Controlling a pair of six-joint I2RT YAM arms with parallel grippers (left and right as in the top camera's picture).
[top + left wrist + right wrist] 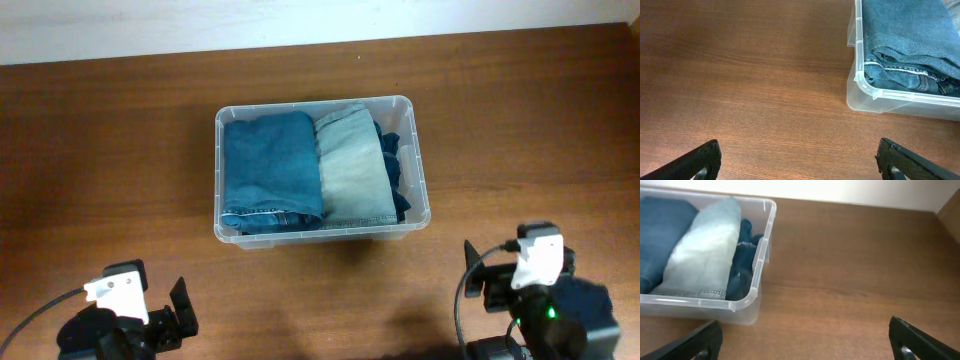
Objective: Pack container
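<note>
Overhead – container: the clear container [320,235] stands square on the table [120,150], at mid-width and nearer the far edge than the near one.
Overhead – contents: mid-blue jeans [270,165] fill the left half, pale jeans [353,165] lie beside them, and a dark garment [396,165] is wedged against the right wall.
Overhead – arms: the left gripper [178,312] sits by the near-left corner and the right gripper [485,280] by the near-right corner. Both are well apart from the tub.
Left wrist – fingers: the left gripper [797,147] is spread wide over bare wood and holds nothing.
Left wrist – tub: the container [860,85] shows its near-left corner, with the mid-blue jeans [910,30] folded up to about the rim.
Right wrist – fingers: the right gripper [804,325] is likewise spread wide and empty.
Right wrist – tub: the container [762,250] shows its right end. The pale jeans [705,240] ride slightly proud and the dark garment [742,255] sits lower, against the wall.
Assessment: no loose clothing is seen on the bench, so packing looks all but complete.
Recommendation: if a final tidy is needed, press down on the pale jeans from straight above. Keep the fingers inside the rim so that the tub is not shoved along the table.
</note>
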